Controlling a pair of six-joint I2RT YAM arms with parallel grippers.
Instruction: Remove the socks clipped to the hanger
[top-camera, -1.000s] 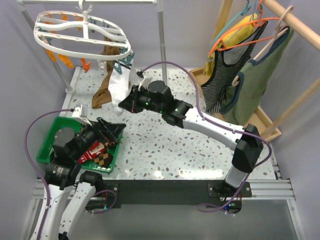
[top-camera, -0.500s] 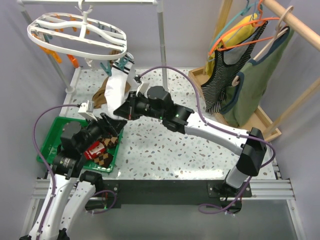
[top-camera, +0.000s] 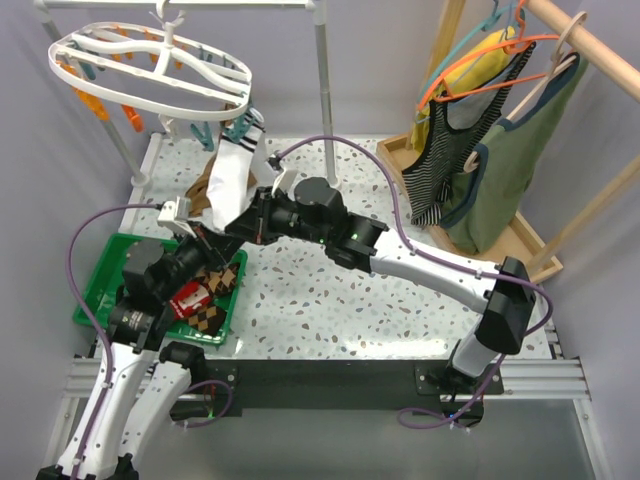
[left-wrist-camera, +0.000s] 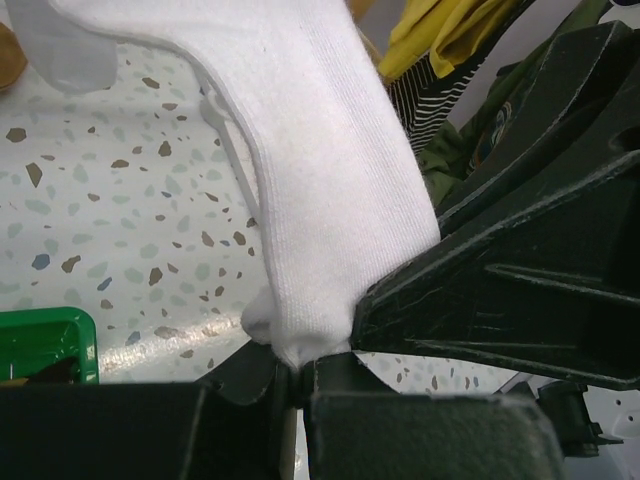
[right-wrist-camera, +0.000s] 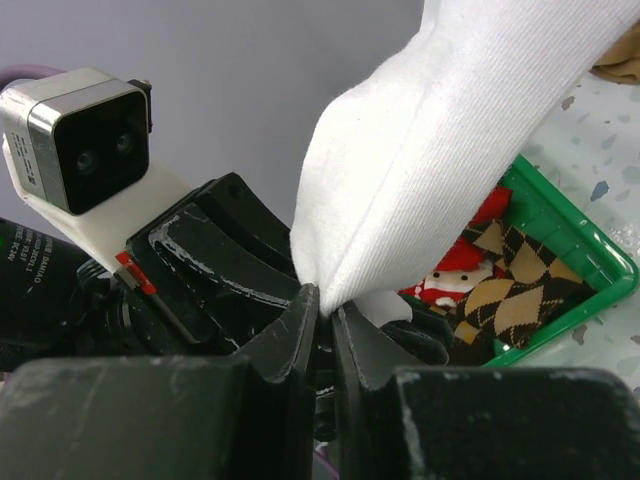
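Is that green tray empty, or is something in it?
Not empty: the green plastic tray holds a red sock and a brown-and-black argyle sock.

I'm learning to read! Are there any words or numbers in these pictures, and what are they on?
Tiny white print on the black casing at the left edge of the right wrist view: too small and cut off to read.
The white sock, green bin and hanger: no lettering visible.
Nothing else is readable.
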